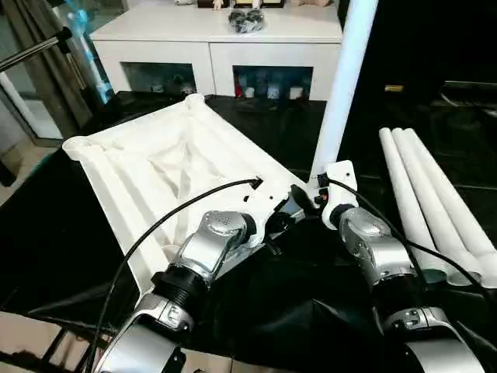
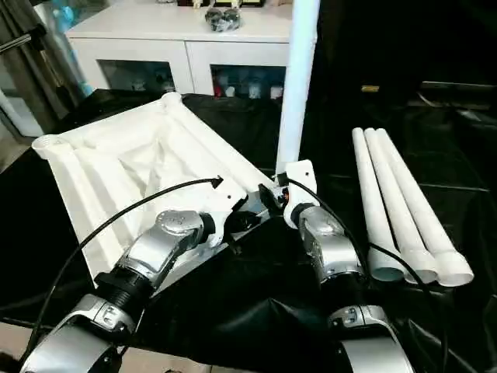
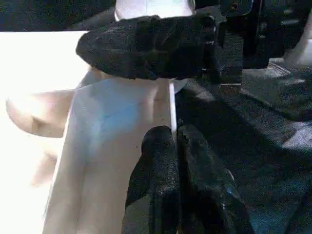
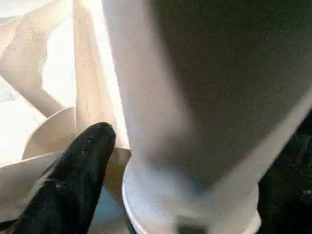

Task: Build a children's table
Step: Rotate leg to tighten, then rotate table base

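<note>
Right gripper (image 1: 317,196), head view: at the foot of the upright leg (image 1: 347,74) seated in the right corner socket of the upside-down tabletop (image 1: 147,167), leg axis vertical; whether it clamps, cannot tell. Left gripper (image 3: 175,161), left wrist view: fingers together, beside that socket. No legible writing.

Bright, even room light from above on the white tabletop (image 1: 155,167); ribs marked by soft grey shadows. Around the tabletop, dark black worktop (image 1: 62,256) with faint sheen and little detail. Pale highlights on the silver forearms beside the tabletop. In the left wrist view, tabletop plastic blown out to flat white glare, pincer fingers (image 3: 161,195) close and blurred. In the right wrist view, upright leg (image 4: 195,97) soft, out of focus, half shadowed.
</note>
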You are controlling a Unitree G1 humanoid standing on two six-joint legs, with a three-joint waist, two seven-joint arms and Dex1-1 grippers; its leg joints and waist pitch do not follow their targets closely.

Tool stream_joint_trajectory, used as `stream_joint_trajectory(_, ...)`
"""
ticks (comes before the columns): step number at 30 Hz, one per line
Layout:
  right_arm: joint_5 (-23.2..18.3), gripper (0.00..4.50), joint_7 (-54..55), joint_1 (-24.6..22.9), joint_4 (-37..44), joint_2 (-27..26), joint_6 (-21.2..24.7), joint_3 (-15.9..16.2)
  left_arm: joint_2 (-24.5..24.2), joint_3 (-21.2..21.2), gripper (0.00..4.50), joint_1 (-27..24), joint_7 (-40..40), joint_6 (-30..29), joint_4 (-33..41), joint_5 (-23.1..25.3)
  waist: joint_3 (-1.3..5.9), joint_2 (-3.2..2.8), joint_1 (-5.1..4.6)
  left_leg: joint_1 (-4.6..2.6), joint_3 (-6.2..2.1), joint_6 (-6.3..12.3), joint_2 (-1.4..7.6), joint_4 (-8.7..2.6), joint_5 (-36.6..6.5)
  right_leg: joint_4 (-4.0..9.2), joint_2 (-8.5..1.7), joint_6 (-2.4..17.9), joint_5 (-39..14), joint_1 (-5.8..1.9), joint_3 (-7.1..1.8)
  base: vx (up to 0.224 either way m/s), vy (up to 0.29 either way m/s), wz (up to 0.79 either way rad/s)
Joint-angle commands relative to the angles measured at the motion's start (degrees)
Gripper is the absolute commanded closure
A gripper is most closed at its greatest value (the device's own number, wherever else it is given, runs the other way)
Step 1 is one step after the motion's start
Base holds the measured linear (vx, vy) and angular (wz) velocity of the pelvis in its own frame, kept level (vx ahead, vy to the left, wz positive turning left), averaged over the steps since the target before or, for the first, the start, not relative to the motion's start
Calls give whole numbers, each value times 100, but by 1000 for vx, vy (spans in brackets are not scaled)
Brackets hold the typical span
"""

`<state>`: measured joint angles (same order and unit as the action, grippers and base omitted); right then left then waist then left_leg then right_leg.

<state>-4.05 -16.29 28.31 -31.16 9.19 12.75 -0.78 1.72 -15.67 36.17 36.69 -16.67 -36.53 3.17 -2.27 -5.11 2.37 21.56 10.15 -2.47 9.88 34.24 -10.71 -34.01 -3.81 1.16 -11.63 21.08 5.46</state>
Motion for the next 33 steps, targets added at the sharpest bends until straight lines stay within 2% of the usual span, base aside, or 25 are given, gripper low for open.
stream_joint_trajectory(1, -110, 60, -166, -223, 580, 123, 270, -41, 155, 54, 450, 171, -58, 349, 12, -117, 350, 104, 11, -94, -138, 660, 374, -371, -843, 422, -540, 1254, -552, -201, -361, 0, 0, 0)
stream_joint_trajectory(3, -106, 60, -273, -358, 844, 217, 330, -50, 155, 95, 450, 170, -58, 357, 17, -158, 351, 99, 33, -51, -143, 713, 370, -371, -744, 407, -551, 1243, -505, -237, -346, 0, 0, 0)
stream_joint_trajectory(4, -172, 59, -566, -656, 1425, 449, 526, -54, 143, 194, 405, 178, -73, 340, 43, -239, 378, 98, 70, -41, -148, 809, 377, -347, -587, 376, -547, 1185, -327, -241, -349, 0, 0, 0)
stream_joint_trajectory(5, -256, 59, -800, -871, 1818, 610, 647, -53, 132, 278, 393, 170, -32, 263, 103, -335, 387, 94, 119, -28, -146, 914, 383, -331, -478, 354, -557, 1166, -138, -235, -348, 0, 0, 0)
stream_joint_trajectory(6, -315, 59, -929, -1004, 2031, 696, 705, -51, 118, 316, 393, 146, 10, 216, 162, -386, 405, 78, 126, 16, -153, 1001, 369, -312, -352, 311, -569, 1176, 52, -252, -338, 0, 0, 0)
stream_joint_trajectory(7, -420, 59, -1112, -1208, 2346, 847, 781, -49, 75, 363, 387, 113, -44, 290, 238, -384, 412, 69, 127, 26, -162, 1053, 376, -309, -298, 306, -570, 1176, 137, -255, -325, 0, 0, 0)
stream_joint_trajectory(8, -479, 59, -1203, -1309, 2504, 926, 817, -48, 51, 394, 387, 94, -70, 306, 288, -389, 404, 88, 120, 28, -165, 1139, 394, -301, -312, 306, -557, 1186, 215, -227, -322, 0, 0, 0)
stream_joint_trajectory(9, -608, 59, -1376, -1539, 2879, 1106, 918, -39, -11, 465, 375, 44, -113, 346, 405, -404, 392, 93, 110, 38, -161, 1158, 383, -307, -365, 313, -559, 1197, 158, -229, -313, 0, 0, 0)
stream_joint_trajectory(10, -619, 59, -1391, -1559, 2912, 1123, 927, -39, -21, 471, 363, 38, -118, 352, 419, -404, 373, 89, 116, 31, -149, 1157, 376, -306, -533, 365, -566, 1151, -103, -231, -308, 0, 0, 0)
stream_joint_trajectory(13, -857, 59, -1716, -1934, 3574, 1401, 1199, -64, -386, 646, 344, -178, -178, 215, 947, -386, 337, 76, 65, 33, -157, 968, 368, -350, -866, 430, -540, 1004, -857, -222, -295, 0, 0, 0)
stream_joint_trajectory(16, -938, 59, -1950, -2077, 3817, 1550, 1426, 55, -680, 866, 344, -318, -302, -98, 1395, -388, 327, 58, 28, 26, -162, 859, 361, -365, -956, 439, -525, 974, -1103, -208, -286, 0, 0, 0)
stream_joint_trajectory(18, -900, 59, -2015, -2127, 3873, 1607, 1799, 260, -1123, 1116, 344, -492, -430, -468, 1888, -298, 327, 73, 13, 13, -167, 804, 368, -370, -933, 423, -519, 979, -1145, -194, -295, 0, 0, 0)
stream_joint_trajectory(19, -891, 59, -2012, -2128, 3868, 1606, 1850, 286, -1178, 1147, 344, -516, -443, -515, 1948, -284, 312, 77, -12, 35, -167, 769, 348, -379, -923, 421, -505, 959, -1245, -183, -284, 0, 0, 0)
stream_joint_trajectory(20, -781, 59, -1950, -2109, 3800, 1583, 1878, 370, -1347, 1259, 344, -593, -491, -663, 2134, -238, 309, 148, -14, 19, -152, 756, 342, -378, -966, 461, -505, 934, -1348, -170, -285, 0, 0, 0)
stream_joint_trajectory(21, -685, 59, -1847, -2060, 3677, 1520, 1881, 427, -1504, 1364, 344, -662, -526, -817, 2294, -180, 308, 77, -16, 6, -163, 659, 356, -380, -913, 435, -508, 962, -1346, -141, -297, 0, 0, 0)
stream_joint_trajectory(22, -521, 59, -1513, -1873, 3320, 1294, 1962, 486, -1955, 1590, 344, -861, -539, -1205, 2645, 15, 301, 180, -22, 8, -147, 655, 350, -382, -917, 451, -493, 947, -1349, -138, -296, 0, 0, 0)
stream_joint_trajectory(23, -521, 59, -1513, -1873, 3320, 1294, 1962, 486, -1955, 1590, 344, -861, -539, -1205, 2645, 15, 318, 127, -21, -1, -176, 606, 361, -392, -827, 376, -519, 1030, -1226, -134, -305, 0, 0, 0)
stream_joint_trajectory(24, -482, 59, -1409, -1804, 3218, 1226, 2027, 512, -2149, 1653, 344, -953, -535, -1339, 2777, 85, 303, 106, -40, 24, -175, 609, 349, -400, -798, 388, -496, 1013, -1212, -141, -296, 0, 0, 0)
stream_joint_trajectory(25, -441, 59, -1307, -1721, 3097, 1151, 2108, 550, -2388, 1726, 344, -1066, -524, -1493, 2923, 181, 314, 201, -26, 2, -178, 584, 360, -391, -726, 337, -516, 1050, -1077, -137, -312, 0, 0, 0)
stream_joint_trajectory(26, -418, 59, -1261, -1634, 2995, 1099, 2233, 623, -2697, 1795, 344, -1218, -514, -1718, 3109, 291, 321, 150, -8, -46, -157, 553, 362, -381, -699, 347, -499, 1070, -1005, -102, -320, 0, 0, 0)
stream_joint_trajectory(27, -434, 59, -1269, -1601, 2959, 1079, 2297, 656, -2853, 1799, 344, -1294, -488, -1833, 3188, 350, 312, 187, 4, -23, -157, 561, 365, -394, -608, 315, -501, 1096, -846, -123, -332, 0, 0, 0)
stream_joint_trajectory(29, -453, 77, -1294, -1563, 2914, 1050, 2334, 697, -3022, 1787, 361, -1380, -436, -1951, 3256, 413, 313, 155, 27, -73, -144, 531, 381, -392, -619, 323, -485, 1118, -713, -81, -342, 0, 0, 0)
stream_joint_trajectory(30, -462, 88, -1310, -1531, 2881, 1030, 2369, 731, -3145, 1762, 371, -1446, -401, -2060, 3320, 421, 318, 248, 85, -79, -132, 489, 386, -398, -618, 301, -487, 1154, -527, -95, -350, 0, 0, 0)
stream_joint_trajectory(31, -453, 105, -1327, -1469, 2805, 997, 2396, 790, -3285, 1719, 383, -1536, -314, -2207, 3378, 404, 327, 219, 123, -89, -144, 457, 393, -400, -606, 257, -512, 1203, -464, -97, -352, 0, 0, 0)
stream_joint_trajectory(33, -397, 114, -1315, -1380, 2686, 951, 2402, 863, -3425, 1622, 391, -1641, -201, -2371, 3450, 388, 299, 197, 136, -83, -136, 391, 391, -423, -712, 279, -503, 1205, -496, -77, -356, 0, 0, 0)
